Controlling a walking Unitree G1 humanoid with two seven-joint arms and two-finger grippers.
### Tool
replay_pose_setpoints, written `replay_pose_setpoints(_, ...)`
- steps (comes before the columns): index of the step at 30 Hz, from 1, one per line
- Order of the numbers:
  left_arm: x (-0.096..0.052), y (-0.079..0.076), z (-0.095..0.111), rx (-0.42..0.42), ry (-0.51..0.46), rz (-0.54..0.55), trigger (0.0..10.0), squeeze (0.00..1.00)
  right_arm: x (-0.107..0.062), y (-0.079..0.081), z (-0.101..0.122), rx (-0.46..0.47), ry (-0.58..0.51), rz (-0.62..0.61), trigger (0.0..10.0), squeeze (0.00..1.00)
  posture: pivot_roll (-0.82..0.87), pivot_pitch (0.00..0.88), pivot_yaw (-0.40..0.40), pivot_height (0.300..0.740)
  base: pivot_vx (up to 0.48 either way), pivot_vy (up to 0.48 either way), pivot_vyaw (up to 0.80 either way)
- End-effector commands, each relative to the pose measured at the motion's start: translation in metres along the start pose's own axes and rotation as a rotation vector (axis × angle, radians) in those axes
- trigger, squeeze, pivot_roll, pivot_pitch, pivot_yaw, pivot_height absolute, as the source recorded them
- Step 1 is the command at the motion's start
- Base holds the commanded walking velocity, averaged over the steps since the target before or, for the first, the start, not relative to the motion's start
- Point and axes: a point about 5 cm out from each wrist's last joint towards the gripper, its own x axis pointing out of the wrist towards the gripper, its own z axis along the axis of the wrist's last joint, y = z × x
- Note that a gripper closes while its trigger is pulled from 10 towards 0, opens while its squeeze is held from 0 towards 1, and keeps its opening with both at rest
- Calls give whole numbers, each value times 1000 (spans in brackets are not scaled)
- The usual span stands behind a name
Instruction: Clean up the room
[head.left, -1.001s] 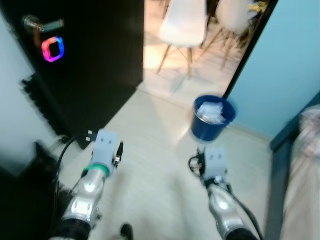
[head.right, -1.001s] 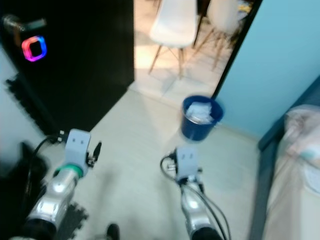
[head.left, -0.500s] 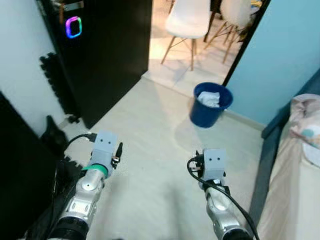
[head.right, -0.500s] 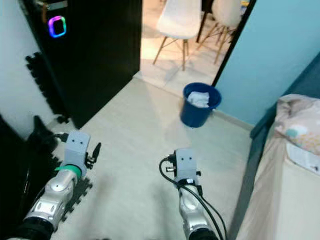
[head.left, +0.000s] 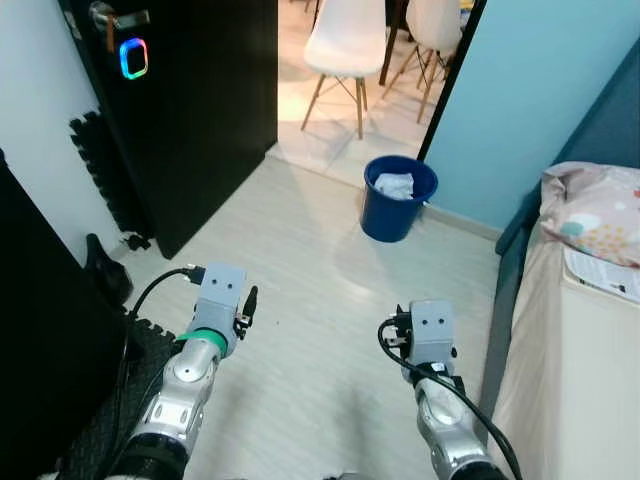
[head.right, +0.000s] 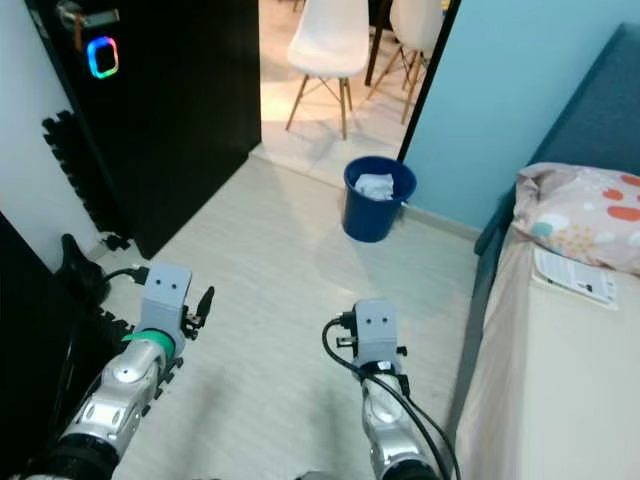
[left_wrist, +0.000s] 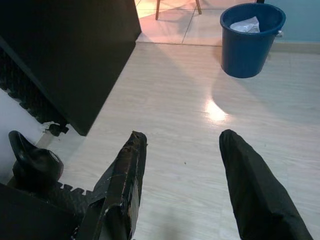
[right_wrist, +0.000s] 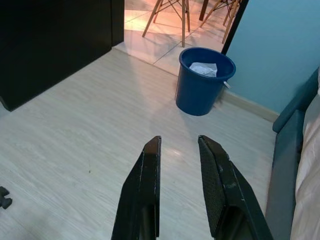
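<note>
Standing upright, blue bin (head.left: 399, 197) opens upward

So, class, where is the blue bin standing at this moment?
In the left eye view the blue bin stands on the pale floor ahead, slightly right, against the light blue wall beside the open doorway, with crumpled white paper inside.

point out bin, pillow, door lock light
bin (head.left: 398, 210): left eye view, front wall of the blue bin.
pillow (head.right: 585, 215): right eye view, middle of its patterned top.
door lock light (head.left: 133, 58): left eye view, glowing ring.
</note>
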Motion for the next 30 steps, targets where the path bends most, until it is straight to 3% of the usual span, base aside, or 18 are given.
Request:
replay_pose_setpoints(1,0,0,-5,1,30,3,10000,0,-2,-1,-4,-9,21,5,10000,0,-93,18,25,740,0,0,0)
replay_pose_setpoints(23,1,1,-5,9,41,4,10000,0,-2,0,-5,-5,28,7,10000,0,-91,16,29,740,0,0,0)
replay_pose_setpoints(30,1,0,-6,6,44,3,10000,0,-2,1,-5,-2,30,11,10000,0,-91,14,27,740,0,0,-756)
